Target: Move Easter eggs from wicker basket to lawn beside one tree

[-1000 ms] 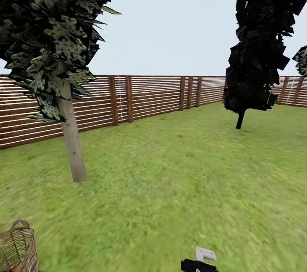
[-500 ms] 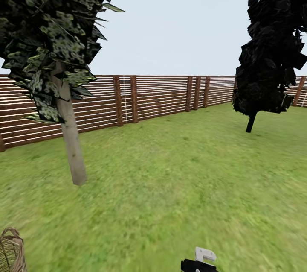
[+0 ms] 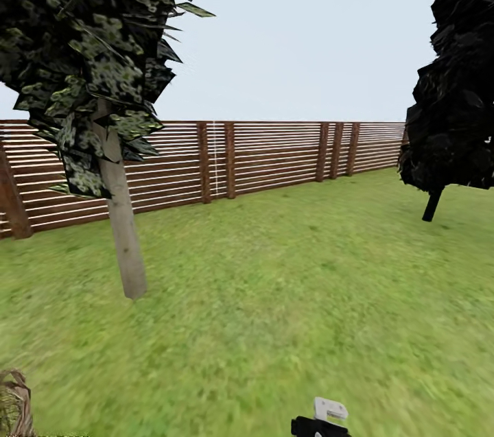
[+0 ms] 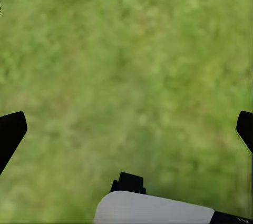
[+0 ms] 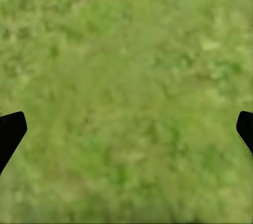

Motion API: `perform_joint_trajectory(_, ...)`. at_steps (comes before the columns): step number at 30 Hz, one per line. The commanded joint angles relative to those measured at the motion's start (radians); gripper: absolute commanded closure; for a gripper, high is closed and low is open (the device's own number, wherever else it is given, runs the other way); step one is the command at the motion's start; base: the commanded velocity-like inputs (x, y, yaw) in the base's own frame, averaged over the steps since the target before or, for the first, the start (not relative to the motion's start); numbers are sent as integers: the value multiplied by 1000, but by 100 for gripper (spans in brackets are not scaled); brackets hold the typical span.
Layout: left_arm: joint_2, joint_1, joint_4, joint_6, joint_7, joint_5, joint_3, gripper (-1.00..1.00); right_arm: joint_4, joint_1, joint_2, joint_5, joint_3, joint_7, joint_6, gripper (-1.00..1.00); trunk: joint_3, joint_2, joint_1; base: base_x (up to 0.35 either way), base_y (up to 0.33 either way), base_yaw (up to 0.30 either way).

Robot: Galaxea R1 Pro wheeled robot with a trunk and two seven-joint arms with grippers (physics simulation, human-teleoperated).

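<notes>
Head view shows the tree at 10 o'clock on the lawn, the wicker basket just peeking in at 7 o'clock, well apart from the trunk. Left pincer and right pincer hang over grass, fingers spread wide, holding nothing.

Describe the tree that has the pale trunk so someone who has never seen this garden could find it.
Follow the brown slatted fence toward the head view's left. In front of it on the lawn stands the tree, its straight, bare grey-tan trunk under blocky dark green foliage speckled whitish. The other tree, far right, is all black with a thin dark stem.
</notes>
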Motion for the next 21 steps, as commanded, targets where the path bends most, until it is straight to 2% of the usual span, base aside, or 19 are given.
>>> perform_joint_trajectory(1,-1,-1,2,-2,-1,-9,8,-100,-3,0,0,-6,3,-5,6,-100,-1,-1,0,237,-198,284)
perform_joint_trajectory(21,-1,-1,18,-2,1,-9,8,-100,-3,0,4,-6,5,-5,6,-100,-1,-1,0,230,-196,289)
